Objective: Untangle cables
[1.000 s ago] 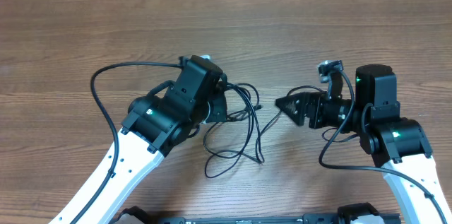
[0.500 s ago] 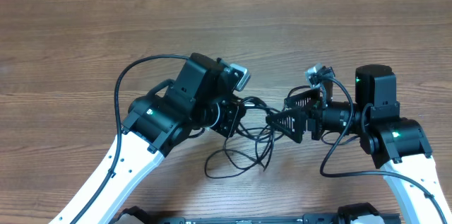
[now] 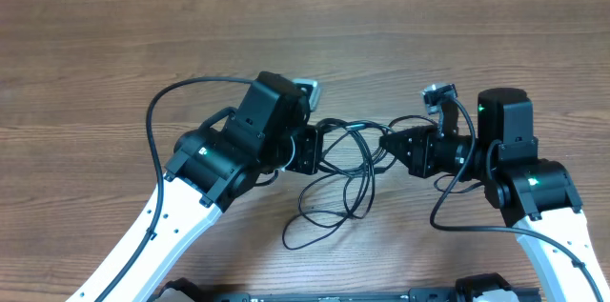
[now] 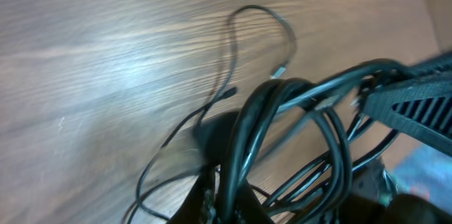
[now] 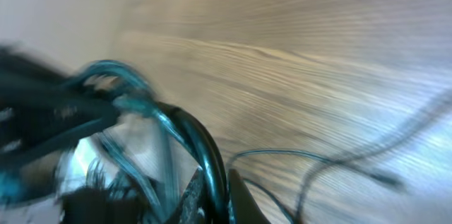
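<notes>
The cables (image 3: 368,180) are thin black cords stretched between my two grippers, with loose loops hanging toward the table's front edge. My left gripper (image 3: 315,146) is shut on a bunch of strands; in the left wrist view the cable bundle (image 4: 258,121) rises from between its jaws (image 4: 229,206). A small plug end (image 4: 280,73) lies on the wood beyond. My right gripper (image 3: 389,138) faces the left one a short gap away and is shut on a cable strand (image 5: 212,150), which runs up from its jaws (image 5: 215,201). The right wrist view is blurred.
The table (image 3: 114,45) is brown wood. A thicker black arm wire (image 3: 157,121) arcs off the left arm, and another (image 3: 448,202) loops below the right wrist. The right gripper's black finger (image 4: 417,104) shows at the right of the left wrist view.
My right gripper has gone from open to shut on a cable strand. The left gripper shifted a little right, and the loops spread between them.
</notes>
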`<state>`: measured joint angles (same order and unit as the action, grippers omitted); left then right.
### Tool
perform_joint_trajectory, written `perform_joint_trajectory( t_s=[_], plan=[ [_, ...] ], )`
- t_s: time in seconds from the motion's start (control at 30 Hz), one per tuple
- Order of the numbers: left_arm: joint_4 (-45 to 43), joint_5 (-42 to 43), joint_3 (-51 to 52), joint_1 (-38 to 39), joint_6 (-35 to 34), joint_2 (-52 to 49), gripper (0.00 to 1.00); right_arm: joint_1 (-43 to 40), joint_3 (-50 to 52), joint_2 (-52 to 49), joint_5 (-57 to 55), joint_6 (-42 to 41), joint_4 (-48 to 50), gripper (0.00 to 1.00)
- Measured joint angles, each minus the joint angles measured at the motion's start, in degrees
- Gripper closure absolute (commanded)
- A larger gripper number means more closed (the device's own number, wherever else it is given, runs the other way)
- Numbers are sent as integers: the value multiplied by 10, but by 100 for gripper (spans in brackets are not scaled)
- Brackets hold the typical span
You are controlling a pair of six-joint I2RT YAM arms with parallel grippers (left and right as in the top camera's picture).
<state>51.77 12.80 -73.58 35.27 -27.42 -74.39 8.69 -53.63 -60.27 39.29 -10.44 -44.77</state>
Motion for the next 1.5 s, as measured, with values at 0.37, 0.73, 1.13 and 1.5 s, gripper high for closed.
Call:
perform_joint_trajectory(
  t_s=[0.37,0.73,1.13,1.5],
  plan=[
    [25,-60,0,0,-85,0,96,-1,0,0,-161,-114,-67,25],
    [14,17,0,0,39,0,96,-1,0,0,77,147,-71,14],
    [-10,113,0,0,105,0,96,-1,0,0,167,234,-88,92],
    [-25,188,0,-4,90,0,96,-1,0,0,98,334,-153,96]
  ],
)
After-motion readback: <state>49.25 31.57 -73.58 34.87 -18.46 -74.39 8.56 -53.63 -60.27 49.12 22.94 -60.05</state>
